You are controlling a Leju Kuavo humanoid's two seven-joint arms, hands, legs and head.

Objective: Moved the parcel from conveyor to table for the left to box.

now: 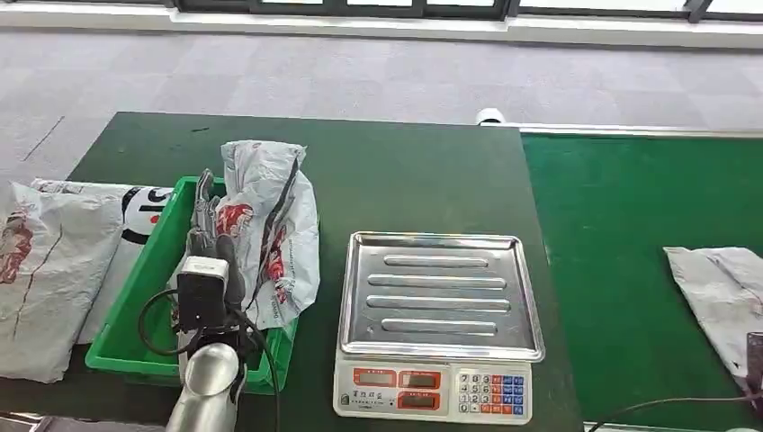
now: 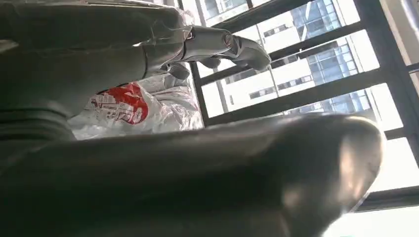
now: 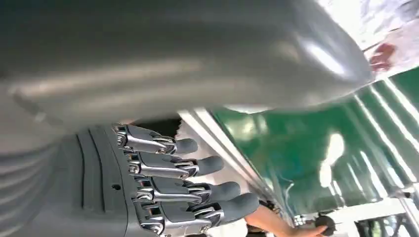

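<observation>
My left hand (image 1: 209, 236) is open beside the crumpled white parcel (image 1: 270, 229) in the green bin (image 1: 135, 297), while my right hand (image 3: 163, 187) hangs with fingers loosely apart, holding nothing

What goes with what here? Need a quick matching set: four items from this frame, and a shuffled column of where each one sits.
Items:
1. crumpled parcel
2. scale
3. flat parcel
4. green bin

Places:
A. on the green conveyor, right side
B. middle of the dark green table, tray empty
C. left part of the table, beside two more bags
D. in the bin, beside the open left robot hand

Pairs: 1-D, 2-B, 3-A, 4-C
</observation>
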